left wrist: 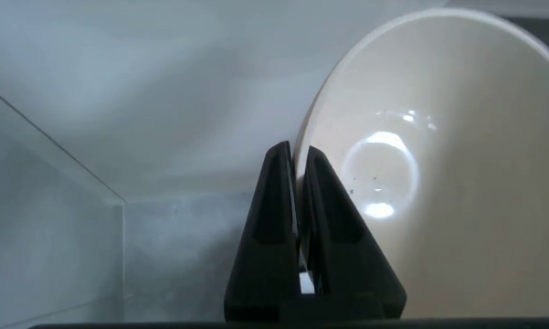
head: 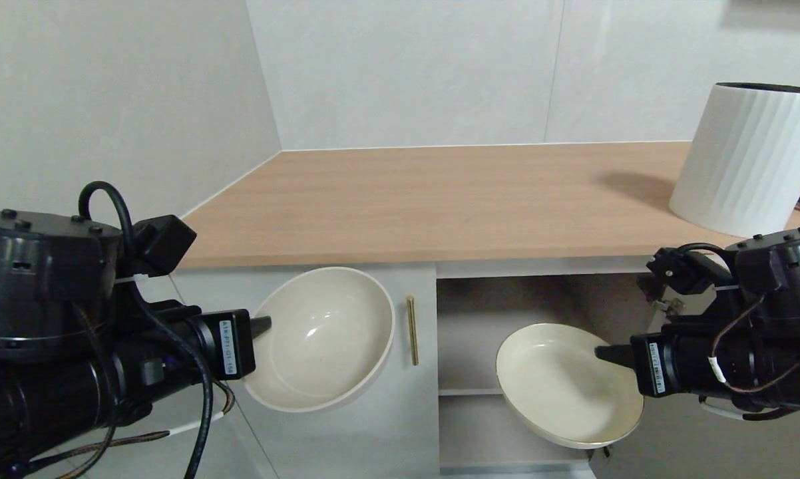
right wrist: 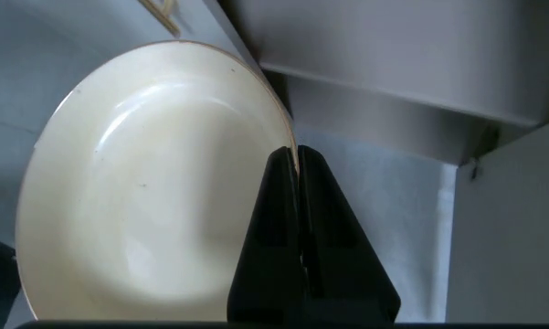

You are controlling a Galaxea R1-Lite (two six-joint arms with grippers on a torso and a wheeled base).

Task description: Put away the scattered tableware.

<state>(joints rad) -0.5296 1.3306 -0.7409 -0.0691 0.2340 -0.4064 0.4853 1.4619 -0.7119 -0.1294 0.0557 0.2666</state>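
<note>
Grips the plate (head: 563, 386) by its rim in the right end effector (head: 603, 352), pinched shut on the edge. Hangs below the counter's (head: 440, 199) front edge, directly in front of the open cabinet bay (head: 540, 299). Extends from the fingertips toward the robot's left, face tilted up. Straddles the height of the shelf (head: 466, 392), so likely needs a raise or a drop before pushing forward. Can't tell which level is meant. Favour the right arm: nearer the opening.

Grips the bowl (head: 327, 336) by its rim in the left end effector (head: 265, 326), likewise shut on the edge. Sits below the counter's front edge, before the closed door (head: 400, 426), just left of the brass handle (head: 412, 330). Extends toward the robot's right, hollow facing back toward the robot. Probably needs a shift right to reach the open bay.

Can't see the bay's depth or the lower level behind the plate. Can't tell whether the bowl's far rim touches the door or clears it. Cuts off the white ribbed container (head: 746, 159) at the counter's right end.
</note>
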